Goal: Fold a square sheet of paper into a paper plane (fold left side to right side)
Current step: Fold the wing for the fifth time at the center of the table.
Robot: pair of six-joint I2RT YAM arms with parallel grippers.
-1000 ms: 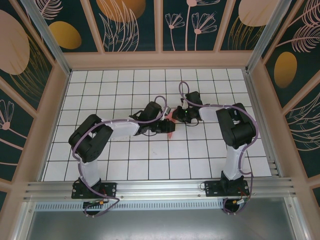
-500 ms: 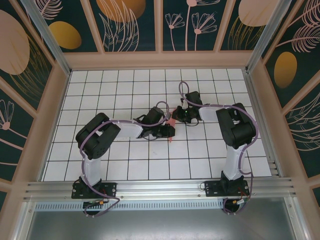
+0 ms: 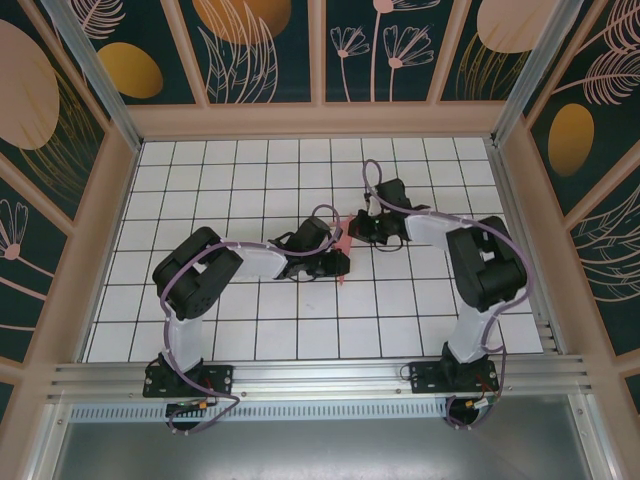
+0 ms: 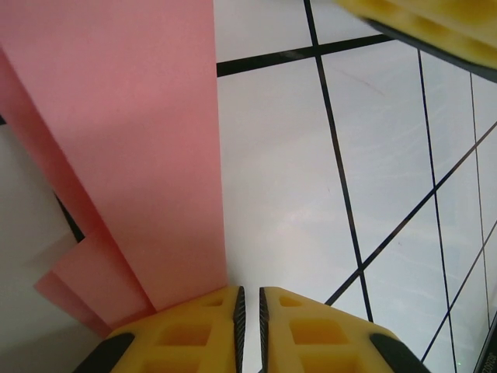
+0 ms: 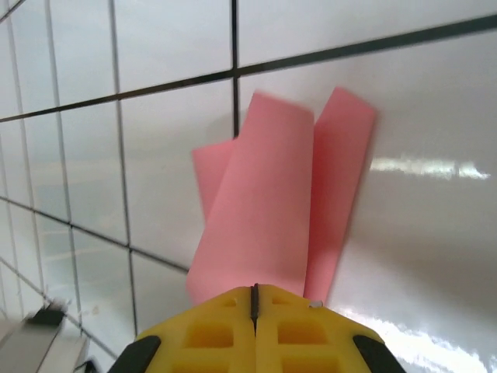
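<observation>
"Starting on the left: how do the left gripper point(image 3: 337, 262)'s jaws stand?"

"Almost together. A thin slit shows between its yellow fingers point(image 4: 194, 330), and nothing is visible in that slit. The paper plane point(image 4: 147, 155) runs along the left side of those fingers, with its end touching the left finger's tip."

"Where is the paper on the table point(image 3: 220, 170)?"

"Mid-table, between the two grippers. From above it is a slim pink sliver. The left gripper sits just near-left of it and the right gripper point(image 3: 358, 229) just far-right of it."

"And the right jaws?"

"Pressed tight together, with no gap between the pads. The folded pink layers fan out from right at their tips, so they look clamped on the paper's end."

"Does it lie flat on the tiles?"

"I cannot tell."

"Counts?"

"One paper plane, folded into long narrow layers. Three overlapping strips show from the right wrist. There are two grippers, on two arms."
</observation>
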